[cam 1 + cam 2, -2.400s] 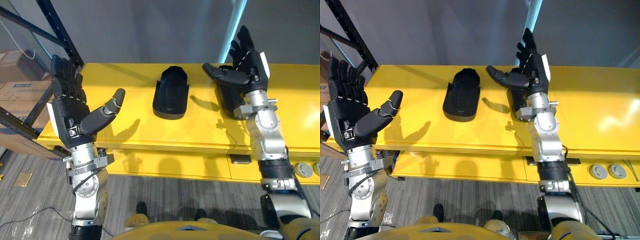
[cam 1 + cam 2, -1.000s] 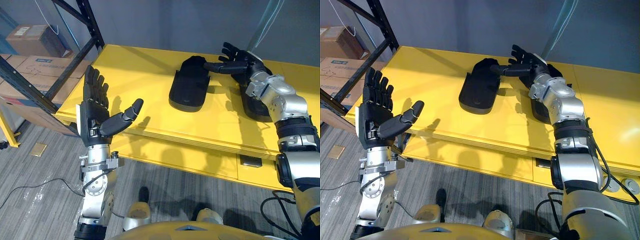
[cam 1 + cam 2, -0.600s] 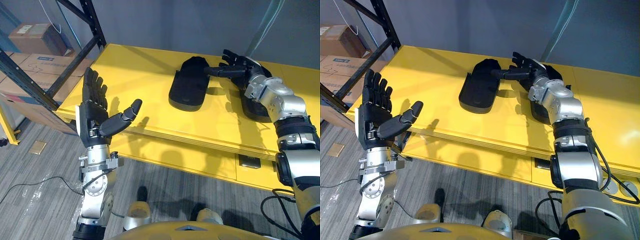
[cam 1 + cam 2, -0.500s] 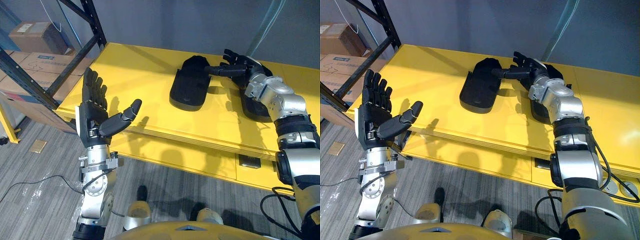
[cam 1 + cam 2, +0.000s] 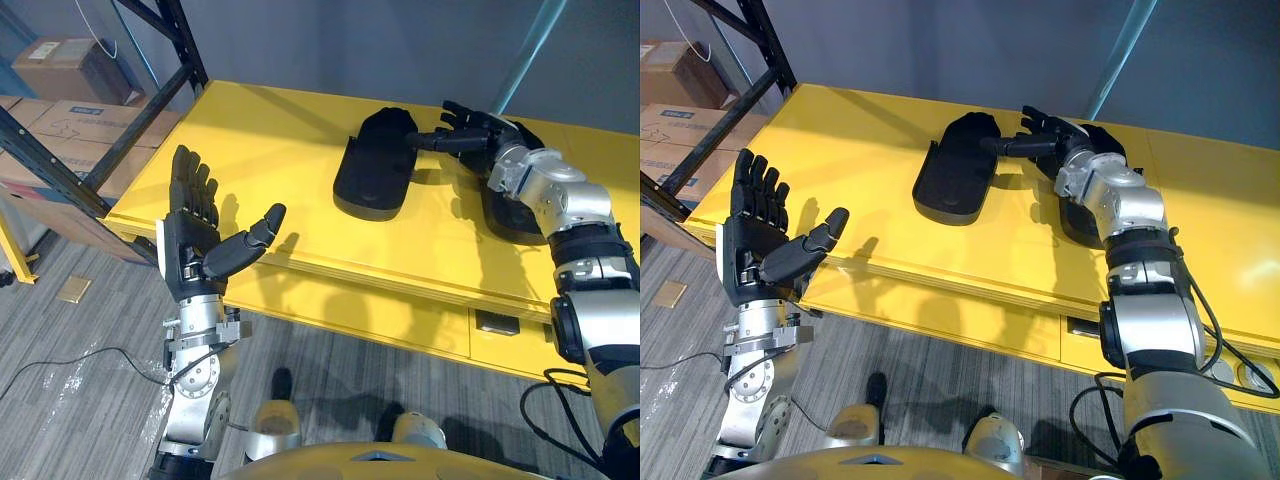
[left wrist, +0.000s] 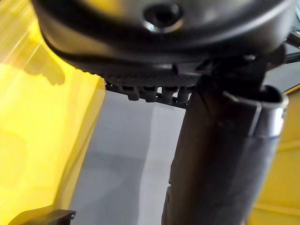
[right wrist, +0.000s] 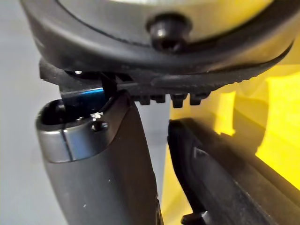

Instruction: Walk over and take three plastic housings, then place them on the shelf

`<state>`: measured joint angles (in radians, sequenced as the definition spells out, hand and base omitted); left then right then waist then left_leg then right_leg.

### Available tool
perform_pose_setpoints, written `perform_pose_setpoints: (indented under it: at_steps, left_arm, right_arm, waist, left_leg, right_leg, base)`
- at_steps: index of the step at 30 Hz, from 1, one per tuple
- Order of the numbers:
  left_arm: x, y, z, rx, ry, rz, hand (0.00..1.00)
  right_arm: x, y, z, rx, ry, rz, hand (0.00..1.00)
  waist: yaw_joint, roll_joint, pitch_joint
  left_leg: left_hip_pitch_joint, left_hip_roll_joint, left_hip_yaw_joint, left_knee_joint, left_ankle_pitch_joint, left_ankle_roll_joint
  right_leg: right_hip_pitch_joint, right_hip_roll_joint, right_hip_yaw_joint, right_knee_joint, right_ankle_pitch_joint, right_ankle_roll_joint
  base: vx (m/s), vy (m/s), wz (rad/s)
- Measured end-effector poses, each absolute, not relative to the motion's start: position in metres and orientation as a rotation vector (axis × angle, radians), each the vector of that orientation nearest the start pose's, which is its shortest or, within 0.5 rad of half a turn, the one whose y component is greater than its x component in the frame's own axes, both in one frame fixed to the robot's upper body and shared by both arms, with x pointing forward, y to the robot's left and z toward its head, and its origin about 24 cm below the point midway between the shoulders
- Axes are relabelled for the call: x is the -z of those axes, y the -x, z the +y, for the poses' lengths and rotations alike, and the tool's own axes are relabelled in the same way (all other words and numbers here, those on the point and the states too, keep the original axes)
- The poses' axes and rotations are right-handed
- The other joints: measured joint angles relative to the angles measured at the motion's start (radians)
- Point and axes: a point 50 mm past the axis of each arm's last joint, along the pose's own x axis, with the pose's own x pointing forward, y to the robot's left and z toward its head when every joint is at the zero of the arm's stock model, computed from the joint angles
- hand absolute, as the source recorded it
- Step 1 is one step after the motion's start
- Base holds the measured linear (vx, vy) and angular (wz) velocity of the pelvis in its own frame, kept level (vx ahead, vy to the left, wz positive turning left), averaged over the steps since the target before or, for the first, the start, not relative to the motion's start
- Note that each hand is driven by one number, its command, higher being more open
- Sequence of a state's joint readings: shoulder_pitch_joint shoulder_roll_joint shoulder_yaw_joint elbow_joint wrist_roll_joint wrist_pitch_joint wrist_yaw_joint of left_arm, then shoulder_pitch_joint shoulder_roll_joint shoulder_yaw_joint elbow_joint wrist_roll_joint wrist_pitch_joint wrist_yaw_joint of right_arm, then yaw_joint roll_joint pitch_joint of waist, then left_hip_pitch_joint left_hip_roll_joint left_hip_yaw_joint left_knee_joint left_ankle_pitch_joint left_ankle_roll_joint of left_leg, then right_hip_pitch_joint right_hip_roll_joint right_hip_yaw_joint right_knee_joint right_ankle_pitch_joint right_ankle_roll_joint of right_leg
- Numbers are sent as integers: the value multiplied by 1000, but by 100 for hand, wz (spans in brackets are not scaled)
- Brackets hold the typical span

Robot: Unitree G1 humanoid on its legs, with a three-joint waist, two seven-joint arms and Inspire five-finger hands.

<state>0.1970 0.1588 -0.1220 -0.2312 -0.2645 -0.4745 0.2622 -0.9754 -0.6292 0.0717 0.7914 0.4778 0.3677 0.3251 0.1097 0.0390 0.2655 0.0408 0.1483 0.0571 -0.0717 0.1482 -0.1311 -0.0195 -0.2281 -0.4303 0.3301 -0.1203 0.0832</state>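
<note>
Since both hands are empty, no plastic housing is being carried at this moment. Two black housings lie on the yellow counter (image 5: 280, 140). The left housing (image 5: 375, 175) sits at about 12 o'clock in the head views. The right housing (image 5: 505, 212) is at about 2 o'clock, near the first but apart from it.

The right hand (image 5: 478, 130) is stretched over the far end of the right housing with its fingers straight and released. Its thumb points toward the far end of the left housing. Whether it touches either one I cannot tell.

The left hand (image 5: 195, 250) is raised at about 8 o'clock, off the counter's near edge. Its palm faces inward, its fingers are spread and it grips nothing.

A dark rack (image 5: 185, 45) stands at 10 o'clock, with cardboard boxes (image 5: 70, 70) behind it.

I cannot tell whether this yellow surface is the pick-up place or the shelf the task means. If it is the pick-up place, nothing has been taken yet and the right hand looks set for a first grasp. If it is the shelf, two of the three housings are placed and one remains to be brought.
</note>
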Motion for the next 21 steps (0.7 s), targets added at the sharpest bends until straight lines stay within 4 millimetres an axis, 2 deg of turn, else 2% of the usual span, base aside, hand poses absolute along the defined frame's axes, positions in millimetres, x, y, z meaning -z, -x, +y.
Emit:
perform_pose_setpoints:
  at_steps: [9, 21]
  left_arm:
    - [-91, -203, 175, -208, 216, -464, 100]
    - [-91, -203, 178, -222, 212, -469, 100]
  right_arm:
    - [-186, -394, -251, -175, 42, 178, 100]
    - [-202, -398, -246, -191, 48, 136, 100]
  waist:
    - [9, 2, 12]
    - [19, 5, 51]
  left_leg:
    - [-18, -5, -20, 15, -3, -3]
    - [-35, -5, -25, 30, -5, -5]
  right_leg:
    - [-16, -15, -12, 36, -28, -1]
    - [-31, -18, -12, 58, -34, -5]
  base:
    - [8, -14, 6]
    - [0, 0, 0]
